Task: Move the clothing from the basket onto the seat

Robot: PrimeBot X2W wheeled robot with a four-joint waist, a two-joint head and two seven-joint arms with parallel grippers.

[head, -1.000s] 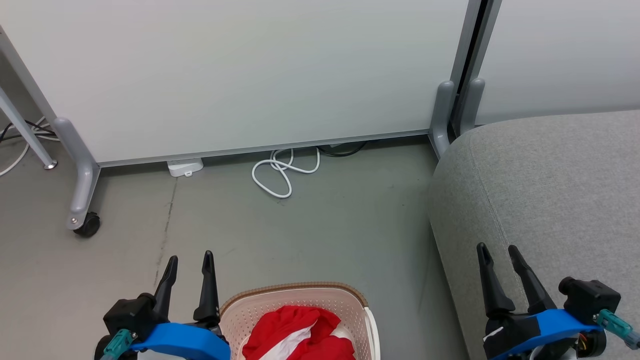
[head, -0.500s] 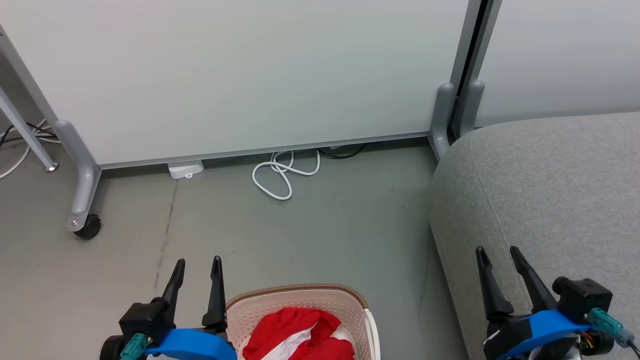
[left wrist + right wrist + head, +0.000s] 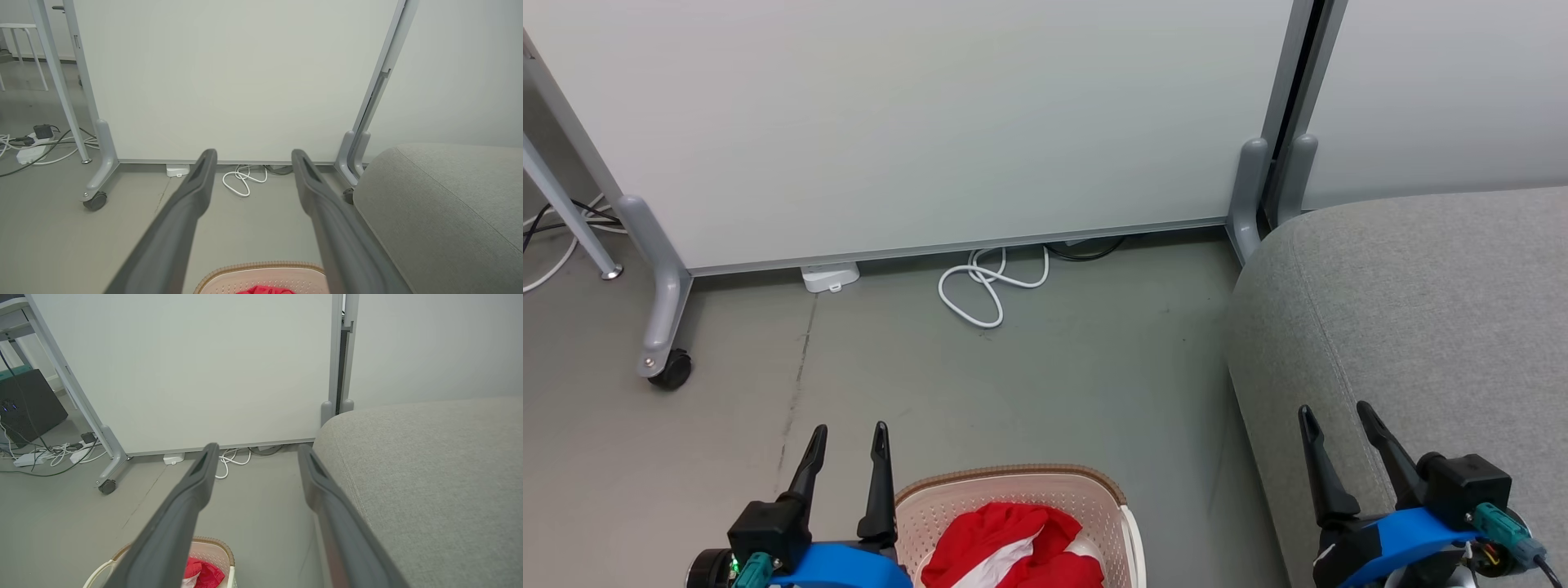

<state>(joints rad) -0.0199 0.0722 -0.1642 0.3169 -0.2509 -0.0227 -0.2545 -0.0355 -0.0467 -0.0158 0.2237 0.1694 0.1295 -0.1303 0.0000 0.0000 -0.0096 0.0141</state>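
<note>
Red clothing (image 3: 1013, 543) with a white panel lies bunched in the cream basket (image 3: 1013, 490) with a brown rim, at the bottom middle of the head view; a sliver of it shows in the basket (image 3: 261, 273) and as red clothing (image 3: 202, 573) in the basket (image 3: 216, 547). The grey seat (image 3: 1421, 302) fills the right side, bare. My left gripper (image 3: 849, 433) stands open just left of the basket's rim, above the floor. My right gripper (image 3: 1335, 412) is open over the seat's left edge. Both hold nothing.
A white partition panel (image 3: 931, 122) on grey wheeled feet (image 3: 666, 367) stands across the back. A coiled white cable (image 3: 984, 286) and a small white box (image 3: 829, 276) lie on the grey floor at its base. More cables (image 3: 41, 455) trail at far left.
The left gripper drew back and slightly right, closer to the basket's rim. The right gripper turned a little in place. The camera shifted slightly.
</note>
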